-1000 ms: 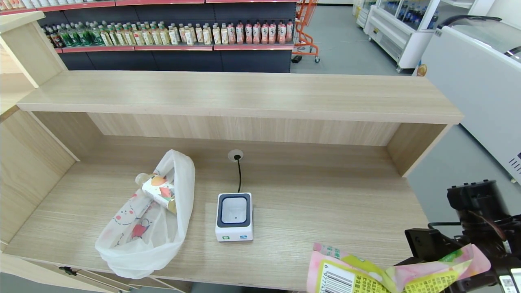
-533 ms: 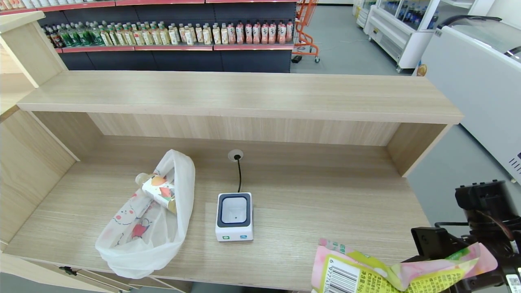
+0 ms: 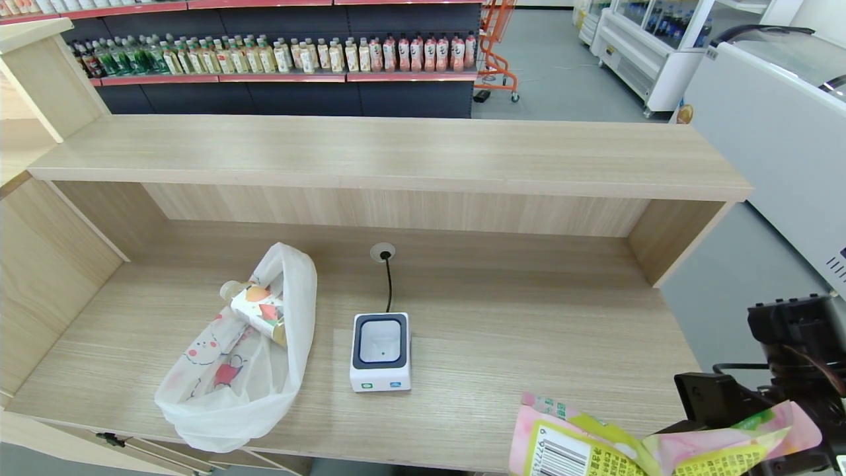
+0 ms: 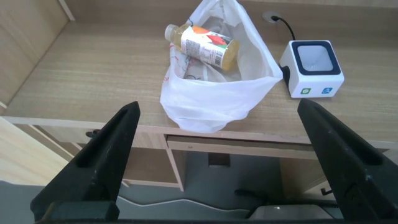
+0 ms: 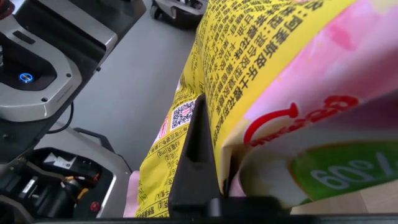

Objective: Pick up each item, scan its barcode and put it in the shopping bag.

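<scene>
Right jaws clamp snack packet [image 3: 595,453]; left jaws apart; wooden counter [image 3: 529,317], drink shelves [image 3: 277,78].

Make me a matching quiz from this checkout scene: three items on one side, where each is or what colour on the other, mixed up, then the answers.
1. bottle
2. scanner
3. snack packet

A. pink and yellow, barcode showing
B. white, standing on the counter between the other two
C. lying in the mouth of the shopping bag

Pairs: 1-C, 2-B, 3-A
</scene>
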{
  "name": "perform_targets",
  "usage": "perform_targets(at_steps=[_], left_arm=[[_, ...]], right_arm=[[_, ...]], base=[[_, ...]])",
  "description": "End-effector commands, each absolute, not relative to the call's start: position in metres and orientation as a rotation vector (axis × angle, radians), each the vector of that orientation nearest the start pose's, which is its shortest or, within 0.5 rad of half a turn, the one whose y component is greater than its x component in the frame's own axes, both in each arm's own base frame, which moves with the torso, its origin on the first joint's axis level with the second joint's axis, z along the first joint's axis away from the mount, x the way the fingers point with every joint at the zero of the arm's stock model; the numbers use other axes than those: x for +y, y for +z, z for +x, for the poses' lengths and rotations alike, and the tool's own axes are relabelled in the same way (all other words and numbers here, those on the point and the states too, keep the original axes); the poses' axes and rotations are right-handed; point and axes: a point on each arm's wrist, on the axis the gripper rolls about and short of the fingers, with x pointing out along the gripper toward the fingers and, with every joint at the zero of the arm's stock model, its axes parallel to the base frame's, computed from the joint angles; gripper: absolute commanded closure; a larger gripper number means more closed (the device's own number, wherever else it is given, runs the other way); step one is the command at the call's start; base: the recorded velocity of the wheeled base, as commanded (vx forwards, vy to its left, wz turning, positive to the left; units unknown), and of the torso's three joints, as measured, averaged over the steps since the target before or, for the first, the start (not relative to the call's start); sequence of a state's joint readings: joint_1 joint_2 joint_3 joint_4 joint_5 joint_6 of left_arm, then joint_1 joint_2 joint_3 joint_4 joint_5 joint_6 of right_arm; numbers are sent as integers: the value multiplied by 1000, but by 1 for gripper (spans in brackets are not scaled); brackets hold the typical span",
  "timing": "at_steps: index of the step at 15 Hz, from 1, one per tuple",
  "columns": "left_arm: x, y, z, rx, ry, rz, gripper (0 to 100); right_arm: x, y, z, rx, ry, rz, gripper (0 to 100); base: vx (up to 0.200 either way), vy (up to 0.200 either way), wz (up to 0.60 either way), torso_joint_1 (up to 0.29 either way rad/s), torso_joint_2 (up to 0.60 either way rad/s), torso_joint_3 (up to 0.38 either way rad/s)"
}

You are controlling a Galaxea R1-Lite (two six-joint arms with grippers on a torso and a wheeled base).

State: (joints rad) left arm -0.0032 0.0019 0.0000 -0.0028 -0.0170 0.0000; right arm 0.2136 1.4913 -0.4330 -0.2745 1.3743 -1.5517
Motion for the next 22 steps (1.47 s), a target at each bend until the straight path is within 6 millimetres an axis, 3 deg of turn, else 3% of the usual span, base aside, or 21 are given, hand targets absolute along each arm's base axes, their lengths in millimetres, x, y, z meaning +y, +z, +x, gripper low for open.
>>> perform_targets(at_steps=[1, 4, 5, 7, 9, 10, 14, 16, 19, 22], left_arm=[[0, 76, -23, -2, -20, 0, 0], [0, 76, -23, -2, -20, 0, 0], [0, 76, -23, -2, -20, 0, 0], [0, 76, -23, -2, -20, 0, 0], [0, 76, -23, -2, -20, 0, 0], [0, 76, -23, -2, -20, 0, 0], [0, 76, -23, -2, -20, 0, 0], [0, 76, -23, -2, -20, 0, 0], [0, 76, -23, -2, -20, 0, 0], [0, 76, -23, -2, -20, 0, 0]], right_arm=[[62, 127, 175, -552, 1608, -707, 100], [60, 137, 167, -534, 1602, -706, 100], [59, 155, 166, -467, 1587, -673, 100], [53, 201, 158, -148, 1431, -522, 100], [54, 239, 151, 138, 1218, -201, 100], [65, 261, 148, 277, 1084, 41, 100], [101, 304, 164, 475, 735, 694, 100], [114, 311, 173, 567, 596, 1011, 100], [122, 295, 177, 775, 455, 1223, 100], [127, 301, 169, 902, 454, 1225, 100]], base=[[0, 0, 0, 0, 0, 0], [0, 0, 0, 0, 0, 0], [0, 0, 0, 0, 0, 0], [0, 0, 0, 0, 0, 0], [0, 0, 0, 0, 0, 0], [0, 0, 0, 0, 0, 0], [0, 0, 0, 0, 0, 0], [0, 0, 0, 0, 0, 0], [0, 0, 0, 0, 0, 0], [0, 0, 0, 0, 0, 0]])
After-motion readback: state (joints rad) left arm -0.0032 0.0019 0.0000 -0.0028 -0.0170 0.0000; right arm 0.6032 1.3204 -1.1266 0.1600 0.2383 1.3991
